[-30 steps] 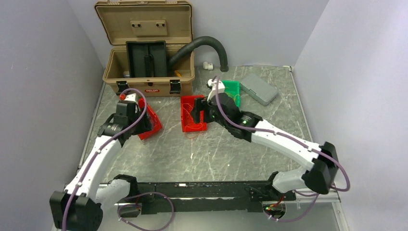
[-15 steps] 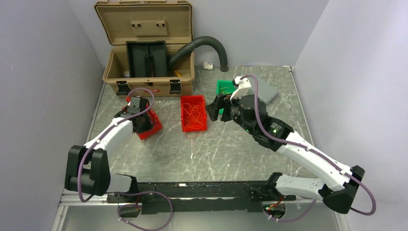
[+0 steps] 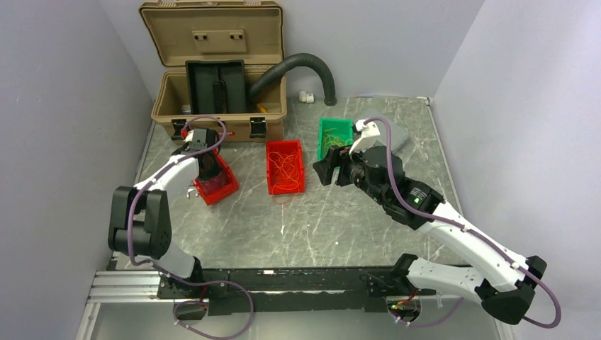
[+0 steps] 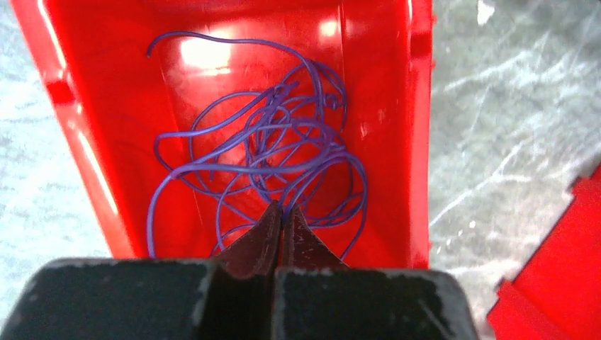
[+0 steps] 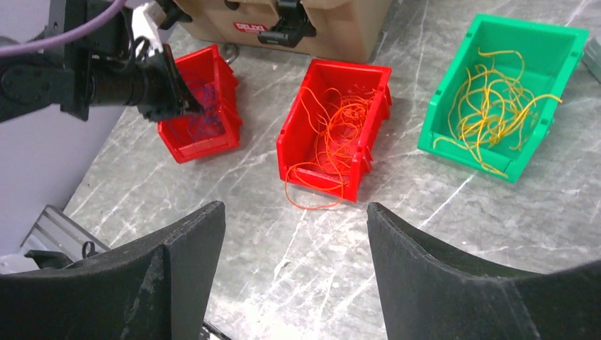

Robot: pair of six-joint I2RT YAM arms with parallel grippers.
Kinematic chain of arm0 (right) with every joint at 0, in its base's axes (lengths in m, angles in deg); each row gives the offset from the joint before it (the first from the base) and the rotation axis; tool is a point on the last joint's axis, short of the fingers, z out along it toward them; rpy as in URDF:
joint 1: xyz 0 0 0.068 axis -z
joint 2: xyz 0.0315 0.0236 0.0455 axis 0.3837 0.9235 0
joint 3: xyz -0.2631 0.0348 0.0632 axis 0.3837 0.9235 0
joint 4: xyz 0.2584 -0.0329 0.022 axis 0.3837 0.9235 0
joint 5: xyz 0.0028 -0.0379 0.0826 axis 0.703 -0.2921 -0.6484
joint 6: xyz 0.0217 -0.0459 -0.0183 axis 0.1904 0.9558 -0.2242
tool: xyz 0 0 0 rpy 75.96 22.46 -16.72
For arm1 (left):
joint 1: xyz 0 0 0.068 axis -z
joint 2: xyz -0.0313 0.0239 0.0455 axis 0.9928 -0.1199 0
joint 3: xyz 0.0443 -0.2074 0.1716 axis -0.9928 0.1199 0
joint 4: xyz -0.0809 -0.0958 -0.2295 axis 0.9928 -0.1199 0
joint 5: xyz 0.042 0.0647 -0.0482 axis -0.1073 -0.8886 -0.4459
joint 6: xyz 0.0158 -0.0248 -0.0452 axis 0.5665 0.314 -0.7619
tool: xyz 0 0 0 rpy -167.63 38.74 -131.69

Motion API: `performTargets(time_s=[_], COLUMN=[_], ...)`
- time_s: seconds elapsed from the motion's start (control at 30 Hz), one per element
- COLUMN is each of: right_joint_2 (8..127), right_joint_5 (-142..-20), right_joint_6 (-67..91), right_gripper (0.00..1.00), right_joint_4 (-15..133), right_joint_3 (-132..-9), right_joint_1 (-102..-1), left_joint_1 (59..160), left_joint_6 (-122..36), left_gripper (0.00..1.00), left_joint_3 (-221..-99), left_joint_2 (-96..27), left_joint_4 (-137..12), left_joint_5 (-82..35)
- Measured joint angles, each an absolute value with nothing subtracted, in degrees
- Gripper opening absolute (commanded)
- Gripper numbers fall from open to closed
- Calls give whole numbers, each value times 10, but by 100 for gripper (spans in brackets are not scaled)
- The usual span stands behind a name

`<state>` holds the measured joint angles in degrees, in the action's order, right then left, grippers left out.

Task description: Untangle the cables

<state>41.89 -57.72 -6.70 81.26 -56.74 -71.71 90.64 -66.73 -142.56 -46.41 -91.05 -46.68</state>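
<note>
Thin purple cables [image 4: 262,152] lie tangled in the left red bin [image 4: 92,163]. My left gripper [image 4: 283,209] reaches down into that bin, shut, with purple strands running in between its tips. In the right wrist view the same left gripper [image 5: 191,106] sits over that bin [image 5: 202,147]. Orange cables [image 5: 333,124] fill the middle red bin [image 5: 296,120], and one strand [image 5: 312,205] hangs out onto the table. Yellow cables [image 5: 492,99] lie in the green bin [image 5: 468,159]. My right gripper [image 5: 294,207] hovers open and empty above the table, nearer than the bins.
An open tan toolbox [image 3: 220,85] stands at the back left with a black ribbed hose [image 3: 305,64] curving out of it. A grey case [image 3: 400,134] lies behind the right arm. Walls close in on both sides.
My left gripper has dropped into the left red bin and shut on purple strands. My right arm has pulled back right from the middle red bin, uncovering the green bin.
</note>
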Motion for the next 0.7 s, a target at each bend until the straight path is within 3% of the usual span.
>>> performTargets(time_s=[0.2, 0.27, 0.33, 0.47, 0.6, 0.7], right_joint_2=[405, 396, 389, 386, 378, 361], right_joint_5=[-578, -578, -578, -589, -620, -646], right_joint_6=[-78, -86, -93, -115, -125, -125], right_gripper=[74, 74, 76, 78, 79, 80], right_joint_4=[819, 817, 814, 817, 824, 830], right_joint_3=[-538, -518, -494, -427, -380, -371], right_joint_1=[-716, -713, -707, -662, -606, -564], left_joint_1=[895, 893, 892, 892, 892, 892], left_joint_6=[-670, -671, -671, -657, -633, -621], left_gripper=[4, 17, 43, 76, 98, 99], left_joint_3=[-1472, -1473, -1477, -1479, -1459, -1447], left_joint_2=[-556, -580, -587, -569, -478, -387], left_joint_4=[-888, -881, -881, -882, -893, -895], left_joint_5=[-472, -465, -460, -439, -420, -394])
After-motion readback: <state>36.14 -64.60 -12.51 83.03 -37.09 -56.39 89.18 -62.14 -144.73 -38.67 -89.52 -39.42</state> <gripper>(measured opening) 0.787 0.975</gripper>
